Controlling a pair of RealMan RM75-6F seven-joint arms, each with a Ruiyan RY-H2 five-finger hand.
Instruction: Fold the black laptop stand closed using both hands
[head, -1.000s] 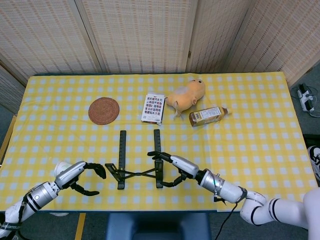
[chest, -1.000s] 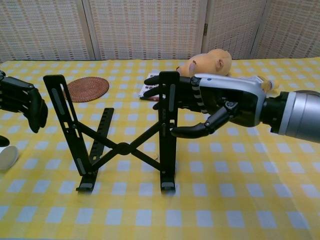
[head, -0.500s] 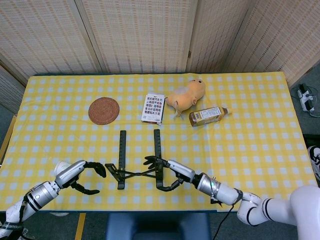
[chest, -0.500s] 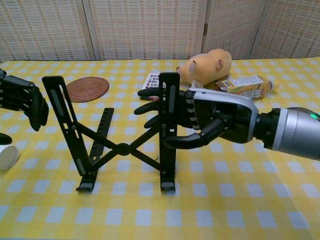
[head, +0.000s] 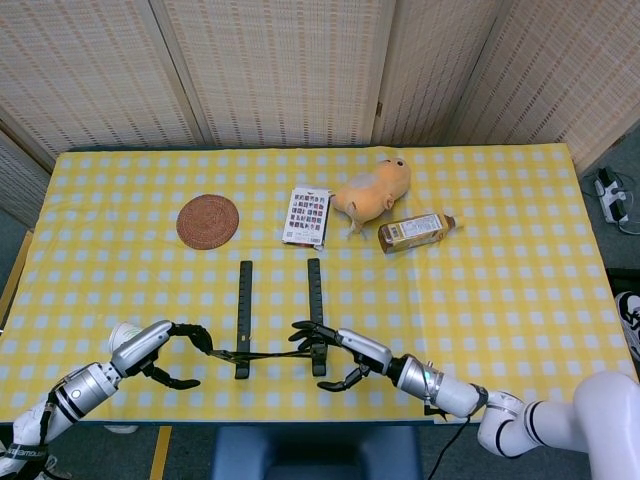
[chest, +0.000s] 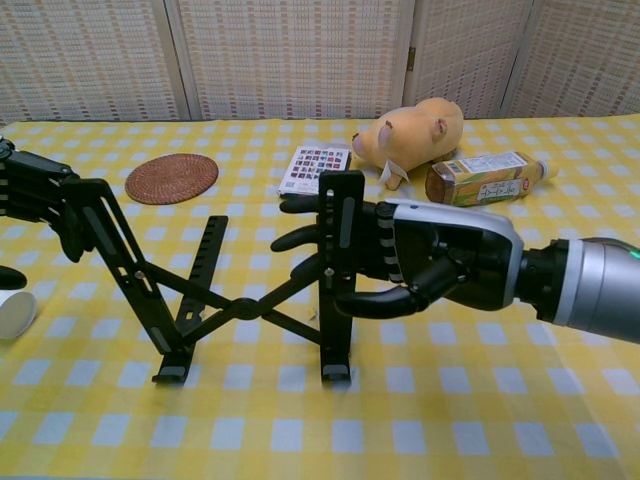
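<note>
My right hand's fingers are behind the laptop stand (chest: 240, 290) right upright; my left hand (chest: 45, 205) touches its left upright.

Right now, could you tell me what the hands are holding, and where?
Neither holds the black laptop stand: the right hand's fingers are behind its right upright, the left hand touches the top of its left upright.

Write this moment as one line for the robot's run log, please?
task: fold laptop stand | left hand: touches left upright | right hand: fingers behind right upright | stand: partly open, on table
</note>
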